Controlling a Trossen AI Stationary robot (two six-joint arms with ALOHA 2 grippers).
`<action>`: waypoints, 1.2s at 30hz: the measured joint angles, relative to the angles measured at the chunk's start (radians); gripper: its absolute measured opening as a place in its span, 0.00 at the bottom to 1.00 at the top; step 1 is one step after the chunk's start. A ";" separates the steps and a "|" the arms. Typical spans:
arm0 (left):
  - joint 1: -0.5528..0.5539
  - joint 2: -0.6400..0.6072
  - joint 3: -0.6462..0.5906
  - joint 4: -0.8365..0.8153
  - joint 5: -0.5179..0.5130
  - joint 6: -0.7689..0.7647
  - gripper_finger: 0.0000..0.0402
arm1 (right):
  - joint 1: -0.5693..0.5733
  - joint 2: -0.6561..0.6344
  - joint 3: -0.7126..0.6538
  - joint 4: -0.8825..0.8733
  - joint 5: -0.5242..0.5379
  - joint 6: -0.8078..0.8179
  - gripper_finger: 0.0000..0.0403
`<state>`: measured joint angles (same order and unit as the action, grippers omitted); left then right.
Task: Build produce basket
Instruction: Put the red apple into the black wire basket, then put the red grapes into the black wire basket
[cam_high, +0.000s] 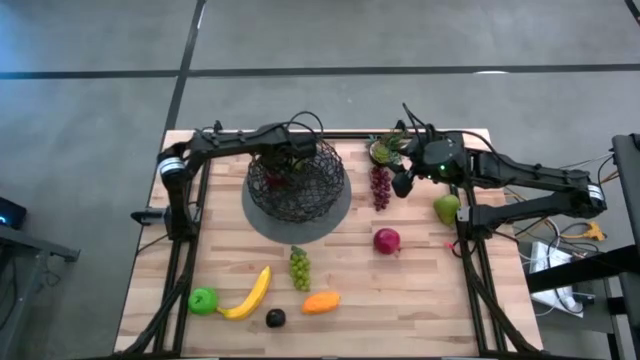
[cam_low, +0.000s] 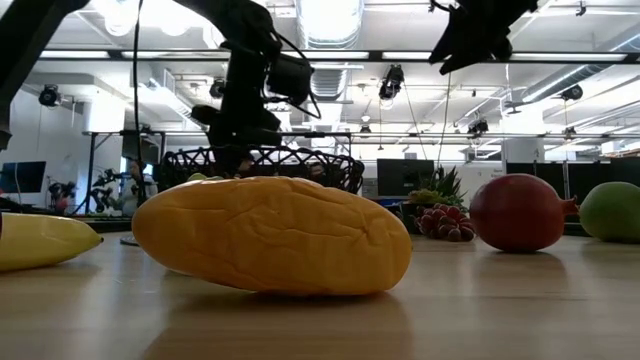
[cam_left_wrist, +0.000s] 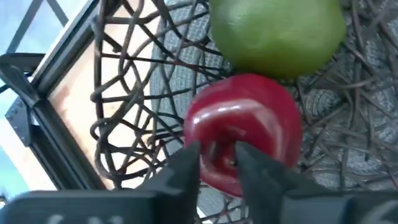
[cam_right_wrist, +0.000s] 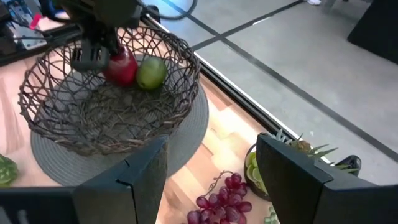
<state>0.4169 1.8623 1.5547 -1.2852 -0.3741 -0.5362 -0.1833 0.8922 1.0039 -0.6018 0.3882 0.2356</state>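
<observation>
- The wooden counter is carrying the whole spread, with both dark arms reaching in over its far half.
- The flat grey round disc is lying under the basket, a dark-brown wire-mesh bowl sitting at the counter's far middle.
- The left tool is reaching down inside the basket, its two fingers nearly closed and just above a red apple that is resting against a green apple on the mesh floor.
- The right tool is hovering with its fingers spread wide and holding nothing, above the purple grapes beside the small potted plant.
- A yellow banana is lying near the front edge, touching a second green apple.
- An orange fruit and the green grapes are lying near the front middle.
- A green pear and a red pomegranate are sitting on the right side.
- A dark avocado is sitting at the front, between banana and orange fruit.
</observation>
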 joint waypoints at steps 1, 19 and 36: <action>0.002 -0.006 0.000 -0.002 0.000 0.000 0.26 | 0.000 0.003 0.000 -0.003 0.000 0.000 0.56; -0.128 -0.393 0.028 0.182 0.013 -0.109 0.38 | -0.074 0.269 0.000 -0.254 -0.231 0.330 0.56; -0.325 -0.476 -0.138 0.630 0.005 -0.060 0.38 | -0.241 0.824 0.367 -0.246 -0.310 -0.395 0.56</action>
<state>0.0920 1.3864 1.4166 -0.6551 -0.3687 -0.5961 -0.4240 1.7167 1.3705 -0.8475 0.0784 -0.1590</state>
